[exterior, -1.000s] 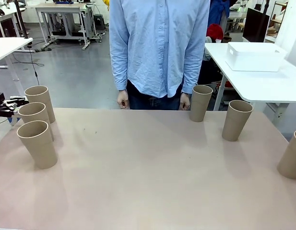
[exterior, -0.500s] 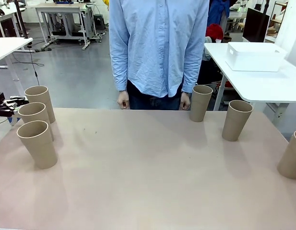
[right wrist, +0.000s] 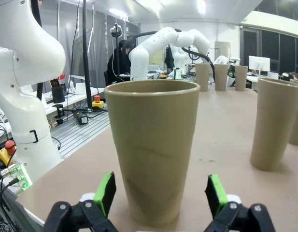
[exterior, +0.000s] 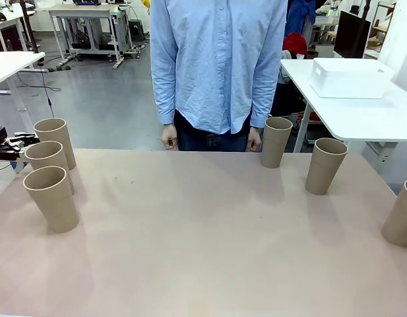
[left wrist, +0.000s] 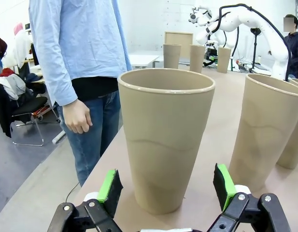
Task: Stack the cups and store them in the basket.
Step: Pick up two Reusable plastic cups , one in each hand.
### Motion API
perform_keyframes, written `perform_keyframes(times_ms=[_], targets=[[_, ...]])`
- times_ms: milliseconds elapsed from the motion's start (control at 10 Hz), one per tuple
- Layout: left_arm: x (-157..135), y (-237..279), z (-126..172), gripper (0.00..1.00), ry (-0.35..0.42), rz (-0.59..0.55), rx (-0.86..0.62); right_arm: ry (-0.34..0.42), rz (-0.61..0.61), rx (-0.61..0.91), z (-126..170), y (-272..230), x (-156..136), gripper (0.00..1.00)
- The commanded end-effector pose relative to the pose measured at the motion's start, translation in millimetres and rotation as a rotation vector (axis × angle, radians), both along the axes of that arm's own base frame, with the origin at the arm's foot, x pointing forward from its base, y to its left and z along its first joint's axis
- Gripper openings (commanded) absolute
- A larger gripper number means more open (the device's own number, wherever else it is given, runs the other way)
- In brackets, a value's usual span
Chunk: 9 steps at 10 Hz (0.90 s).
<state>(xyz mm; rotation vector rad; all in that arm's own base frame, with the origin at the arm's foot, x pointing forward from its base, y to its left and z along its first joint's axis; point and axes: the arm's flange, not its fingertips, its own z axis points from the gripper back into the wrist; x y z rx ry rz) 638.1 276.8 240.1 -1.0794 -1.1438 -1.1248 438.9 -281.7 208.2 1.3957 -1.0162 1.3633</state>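
Left gripper (left wrist: 166,187) stands spread around a tall tan kraft-paper cup (left wrist: 165,130). Right gripper (right wrist: 161,193) is spread around another cup (right wrist: 151,145), pads clear. Lined up to grasp, I judge. Cups (exterior: 51,198) stand in threes at the tabletop's (exterior: 203,244) ends. The white rectangular plastic basket (exterior: 351,82) waits beyond its far-right corner.

Rightmost cup (exterior: 401,214) cut by right edge; person (exterior: 219,66) cropped at top; basket (exterior: 348,86) interior hidden.

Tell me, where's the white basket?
In the front view, the white basket sits on a white side table at the far right, beyond a paper cup.
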Motion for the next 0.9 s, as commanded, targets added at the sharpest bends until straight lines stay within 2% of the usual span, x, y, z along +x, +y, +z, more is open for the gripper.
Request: perform_keyframes(times_ms=[0,800], targets=[[-3.0,-4.1,7.8,1.0,0.008,0.023,-0.047,-0.046,0.0,-0.005,-2.6,14.7,-15.2,1.0],[-5.4,-11.0,6.4,1.0,0.024,0.04,-0.056,-0.018,-0.078,0.034,10.0,32.3,-16.7,1.0]])
